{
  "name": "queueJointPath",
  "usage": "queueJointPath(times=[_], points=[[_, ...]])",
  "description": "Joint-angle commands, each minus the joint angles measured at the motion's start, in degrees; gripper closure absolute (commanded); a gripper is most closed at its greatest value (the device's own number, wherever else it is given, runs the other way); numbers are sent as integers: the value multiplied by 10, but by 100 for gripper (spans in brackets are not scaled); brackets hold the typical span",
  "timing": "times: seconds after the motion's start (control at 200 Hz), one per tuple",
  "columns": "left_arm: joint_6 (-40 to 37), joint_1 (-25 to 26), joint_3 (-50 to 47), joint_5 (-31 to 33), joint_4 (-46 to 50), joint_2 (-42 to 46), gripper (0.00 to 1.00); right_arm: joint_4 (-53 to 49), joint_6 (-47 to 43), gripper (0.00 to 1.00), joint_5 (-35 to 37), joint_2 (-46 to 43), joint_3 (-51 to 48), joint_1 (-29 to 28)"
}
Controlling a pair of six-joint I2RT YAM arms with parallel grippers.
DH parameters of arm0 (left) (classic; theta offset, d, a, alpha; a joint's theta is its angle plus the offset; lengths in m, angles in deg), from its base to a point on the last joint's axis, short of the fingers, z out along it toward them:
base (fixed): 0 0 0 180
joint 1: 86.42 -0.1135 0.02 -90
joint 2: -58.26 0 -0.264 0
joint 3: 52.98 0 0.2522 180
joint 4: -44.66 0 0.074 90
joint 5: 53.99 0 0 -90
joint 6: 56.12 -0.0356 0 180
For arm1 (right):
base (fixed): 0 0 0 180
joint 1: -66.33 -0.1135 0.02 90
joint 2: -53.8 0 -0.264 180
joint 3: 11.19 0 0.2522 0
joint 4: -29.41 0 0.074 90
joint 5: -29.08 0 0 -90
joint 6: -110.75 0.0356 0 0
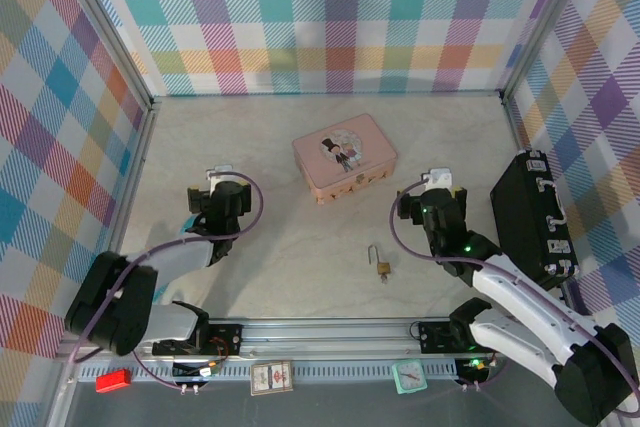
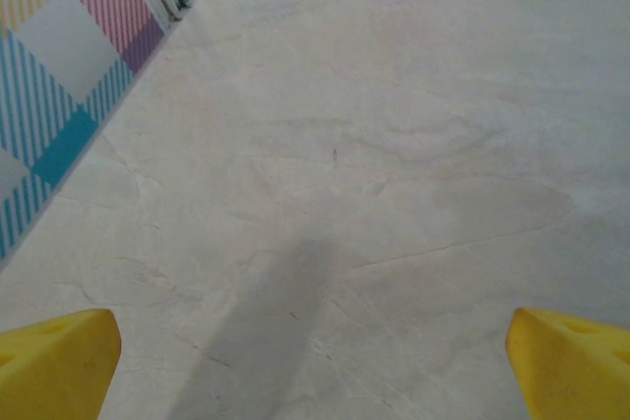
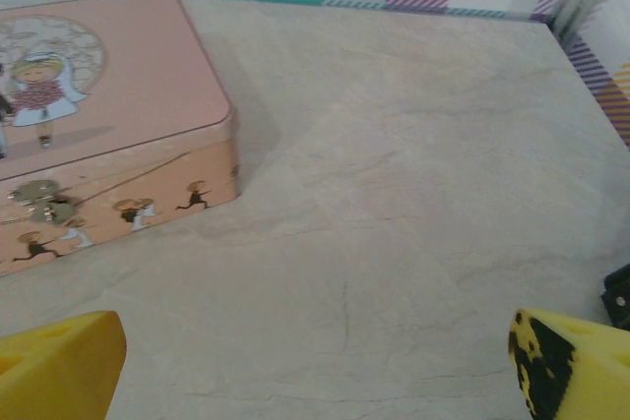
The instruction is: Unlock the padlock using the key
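The table [image 1: 300, 247] is a pale, marbled beige slab with faint veins and hairline cracks. Walls in pastel plaid [image 1: 330, 17] enclose it on three sides, and grey metal posts stand in the far corners. A metal rail [image 1: 330, 332] runs along the near edge and carries both arm bases.

The padlock [image 1: 381, 265] lies flat on the bare table in the near middle, between the two arms and nearer the right one, its thin shackle pointing away toward the back wall. A dark speck touching its near end may be the key [image 1: 383, 278], but it is too small to tell.

Beyond the padlock and well apart from it sits a pink tin [image 1: 344, 157], lid down, with a picture of a couple on top. A black case [image 1: 533, 215] lies along the right wall.

The left claw [image 2: 315, 371] hangs over bare table with its yellow fingertips [image 2: 54, 361] spread wide and nothing between them. The right claw [image 3: 315, 366] is spread the same way and also empty, with the tin's corner ahead to its left.
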Motion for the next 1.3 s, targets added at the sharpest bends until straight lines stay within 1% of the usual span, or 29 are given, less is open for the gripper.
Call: queueJointPath(times=[0.0,0.07,0.105,0.17,0.24,0.29,0.32,0.435,0.46,0.49,0.54,0.58,0.63,0.755,0.92,0.965,1.055,1.14,1.225,1.295], points=[[-34,-22,1,-46,-108,-39,0,41,-17,1,6,14,-7,16],[-52,-36,-3,-68,-145,-70,0,56,-24,1,-2,28,-8,29],[-58,-38,0,-71,-144,-73,0,61,-24,1,-4,35,-9,34],[-59,-52,-3,-99,-161,-78,0,74,-25,1,-4,45,-12,42],[-43,-71,-11,-149,-187,-90,0,95,-30,1,-4,55,-21,52],[-33,-84,-18,-154,-223,-110,0,109,-31,1,-4,64,-25,62],[-17,-93,-18,-157,-216,-106,0,115,-32,1,-4,70,-25,69],[-4,-133,-31,-261,-242,-123,0,151,-39,1,-3,103,-26,98],[-5,-136,-31,-273,-249,-136,0,162,-40,1,-3,111,-27,103],[-7,-140,-32,-277,-273,-146,0,175,-41,1,-3,121,-28,110],[1,-144,-24,-284,-233,-135,0,201,-47,1,-3,139,-32,117],[-1,-145,-28,-283,-254,-141,0,226,-54,1,-1,156,-35,122],[2,-145,-24,-285,-239,-137,0,256,-61,1,-1,179,-37,128],[1,-146,-26,-285,-247,-140,0,337,-98,1,-10,238,-42,138],[1,-146,-27,-283,-248,-139,0,429,-120,1,-71,296,-57,167],[1,-146,-27,-284,-248,-139,0,437,-125,1,-76,300,-55,170],[1,-146,-27,-284,-249,-139,0,503,-140,1,-86,310,-75,175],[1,-146,-28,-284,-249,-139,0,556,-140,1,-123,329,-90,190],[1,-146,-28,-284,-249,-139,0,560,-140,1,-111,353,-77,191],[0,-146,-28,-284,-249,-139,0,546,-140,1,-121,357,-69,196]])
